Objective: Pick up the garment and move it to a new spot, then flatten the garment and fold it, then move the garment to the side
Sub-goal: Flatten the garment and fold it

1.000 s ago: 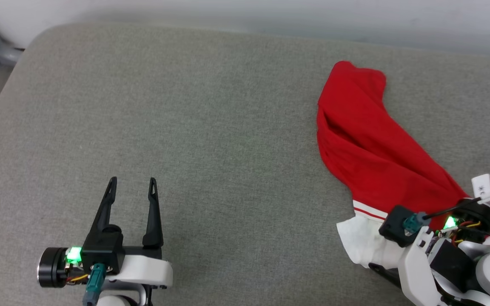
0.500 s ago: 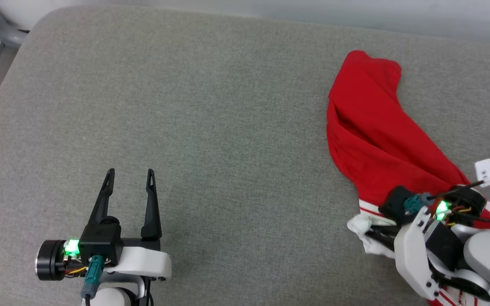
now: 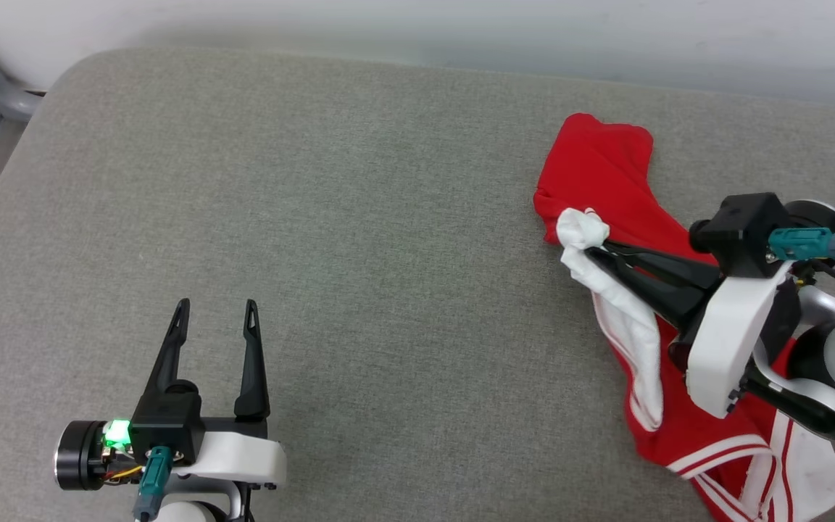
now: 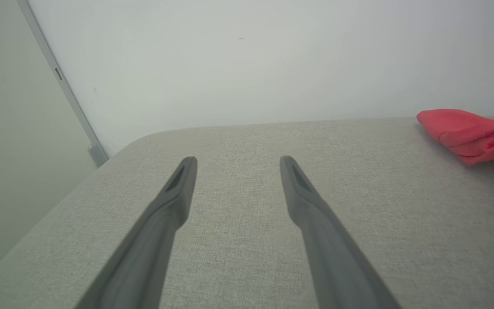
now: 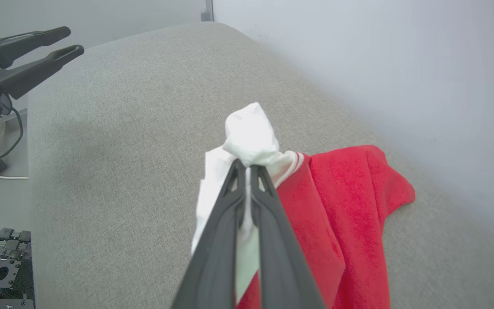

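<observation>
At three o'clock on the grey cushion [image 3: 359, 217], the right gripper [image 3: 595, 248] clenches the garment [image 3: 606, 170] by bunched white cloth; its lower end is cut off. At seven o'clock the left gripper [image 3: 216, 308] gapes.

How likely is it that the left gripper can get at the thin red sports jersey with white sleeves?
Probably yes: only bare grey cushion lies between the open left gripper and the red jersey; the right gripper is shut on its white sleeve.

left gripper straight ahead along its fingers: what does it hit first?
Looks free: left gripper points over the pad toward the wall; garment lies off to the right. Should clear the pad.
</observation>
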Motion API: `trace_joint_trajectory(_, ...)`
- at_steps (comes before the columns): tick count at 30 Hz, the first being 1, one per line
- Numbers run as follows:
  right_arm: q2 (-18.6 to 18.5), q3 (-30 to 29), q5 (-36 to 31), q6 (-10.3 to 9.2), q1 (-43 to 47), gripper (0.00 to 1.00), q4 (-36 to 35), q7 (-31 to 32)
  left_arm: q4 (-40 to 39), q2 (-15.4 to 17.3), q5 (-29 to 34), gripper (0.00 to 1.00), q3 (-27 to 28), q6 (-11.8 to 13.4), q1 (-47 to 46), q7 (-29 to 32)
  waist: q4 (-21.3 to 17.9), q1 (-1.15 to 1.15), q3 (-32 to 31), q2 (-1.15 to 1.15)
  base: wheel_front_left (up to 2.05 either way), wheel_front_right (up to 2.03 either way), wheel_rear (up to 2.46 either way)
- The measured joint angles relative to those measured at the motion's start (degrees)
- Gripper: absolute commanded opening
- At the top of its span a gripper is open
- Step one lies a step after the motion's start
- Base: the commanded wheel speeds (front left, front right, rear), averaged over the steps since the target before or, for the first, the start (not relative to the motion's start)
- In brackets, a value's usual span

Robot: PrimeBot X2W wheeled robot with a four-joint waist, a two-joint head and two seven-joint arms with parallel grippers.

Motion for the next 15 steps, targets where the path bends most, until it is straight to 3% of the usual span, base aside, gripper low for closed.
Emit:
trace_joint_trajectory(7, 8.3, 0.2, -5.1, 0.01, -4.2, 0.0, 2.6, 2.1, -0.2, -0.5, 0.0, 1.0, -0.3, -0.2, -0.1, 0.0, 2.4, 0.0, 1.6, 0.0, 0.0, 0.0, 0.0)
trace_joint_trajectory(15, 21.0, 12.0, -8.8, 0.0, -16.3, 0.0, 18.1, 4.6, 0.0, -1.8, -0.1, 1.0, -1.5, -0.6, -3.2, 0.0, 5.3, 0.0, 5.2, 0.0, 0.0, 0.0, 0.0)
